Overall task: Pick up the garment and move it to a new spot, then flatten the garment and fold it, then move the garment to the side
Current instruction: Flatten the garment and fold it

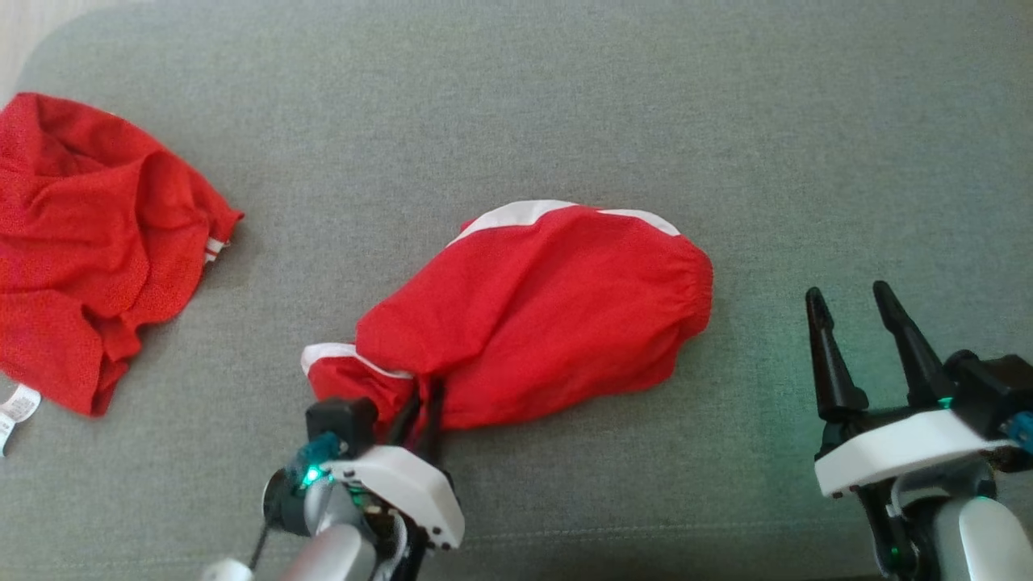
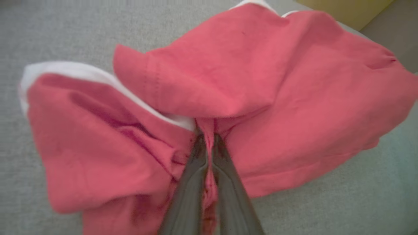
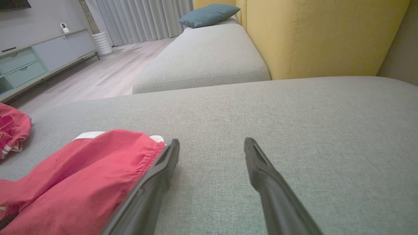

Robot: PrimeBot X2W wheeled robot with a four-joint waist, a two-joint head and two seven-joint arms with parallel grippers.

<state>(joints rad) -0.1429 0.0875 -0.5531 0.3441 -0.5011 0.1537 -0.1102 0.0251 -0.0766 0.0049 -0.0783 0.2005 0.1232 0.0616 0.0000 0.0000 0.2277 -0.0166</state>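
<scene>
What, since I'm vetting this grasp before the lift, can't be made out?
Head view: tips of left gripper, buried in the garment.
Left wrist view: how many layers are pinched; blur and bunched cloth hide it.
Head view: other red garment, cut by left edge; tag print too small.

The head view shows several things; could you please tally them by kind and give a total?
Red garments: 2, the white-trimmed garment and the crumpled garment at far left.
Claws: 2, the left claw shut on the white-trimmed garment, the right claw open.
Grey cushion: 1.
Total: 5.
</scene>
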